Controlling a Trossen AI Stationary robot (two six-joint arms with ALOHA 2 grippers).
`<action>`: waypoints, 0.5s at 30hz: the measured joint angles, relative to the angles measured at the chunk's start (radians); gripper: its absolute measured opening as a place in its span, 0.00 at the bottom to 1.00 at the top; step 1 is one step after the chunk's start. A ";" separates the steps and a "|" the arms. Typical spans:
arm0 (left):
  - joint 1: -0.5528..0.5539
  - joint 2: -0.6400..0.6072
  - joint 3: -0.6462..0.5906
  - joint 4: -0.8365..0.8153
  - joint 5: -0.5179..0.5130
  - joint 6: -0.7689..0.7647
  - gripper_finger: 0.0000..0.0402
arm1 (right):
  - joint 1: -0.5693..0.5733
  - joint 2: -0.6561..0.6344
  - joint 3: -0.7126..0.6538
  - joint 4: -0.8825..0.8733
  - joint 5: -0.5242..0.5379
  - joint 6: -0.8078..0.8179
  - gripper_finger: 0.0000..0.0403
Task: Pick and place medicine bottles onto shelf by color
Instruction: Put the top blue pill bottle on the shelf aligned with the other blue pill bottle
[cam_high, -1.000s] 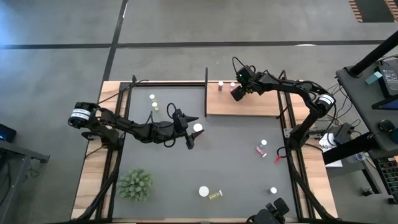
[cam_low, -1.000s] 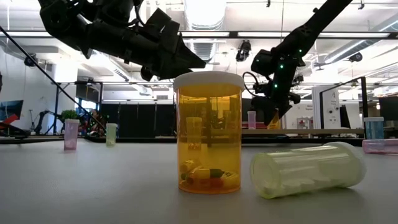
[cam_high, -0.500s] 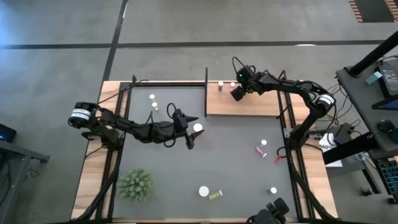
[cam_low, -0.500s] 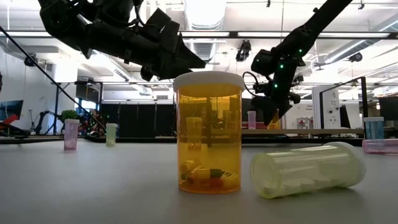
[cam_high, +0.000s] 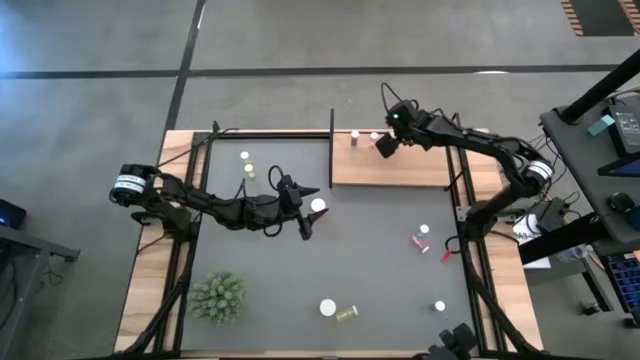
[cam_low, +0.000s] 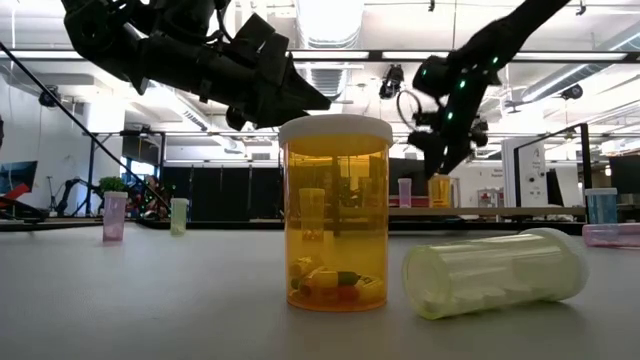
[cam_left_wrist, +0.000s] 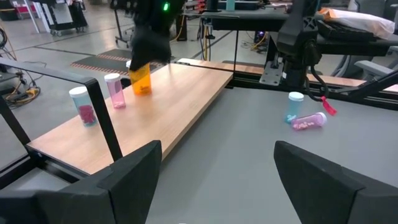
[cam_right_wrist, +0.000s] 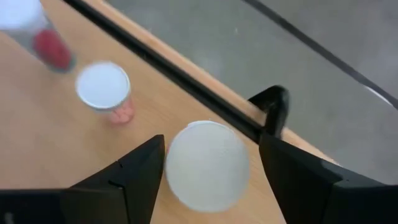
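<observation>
Your right claw (cam_high: 385, 146) hangs over shelf (cam_high: 420, 172) back edge, fingers spread either side of orange bottle (cam_left_wrist: 141, 79), which stands upright on shelf beside one pink and one blue bottle. Your left claw (cam_high: 308, 208) waits mid-tabletop, fingers apart, empty. More bottles scattered on grey mat (cam_high: 380, 270).

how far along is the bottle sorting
Done: a pink, a blue and an orange bottle stand on the shelf. In hand: the right gripper is open just above the orange bottle; the left gripper hovers open over the mat. Left: about eight loose bottles on the mat.
</observation>
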 joint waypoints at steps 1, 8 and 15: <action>0.000 0.000 0.000 0.000 0.000 0.000 0.73 | 0.000 -0.022 0.000 -0.012 0.000 0.004 0.62; -0.003 0.000 0.000 -0.004 0.004 0.000 0.73 | 0.063 -0.188 -0.001 -0.090 -0.004 0.001 0.60; -0.004 0.000 0.000 -0.005 0.005 0.000 0.73 | 0.253 -0.325 -0.034 -0.063 -0.105 0.052 0.59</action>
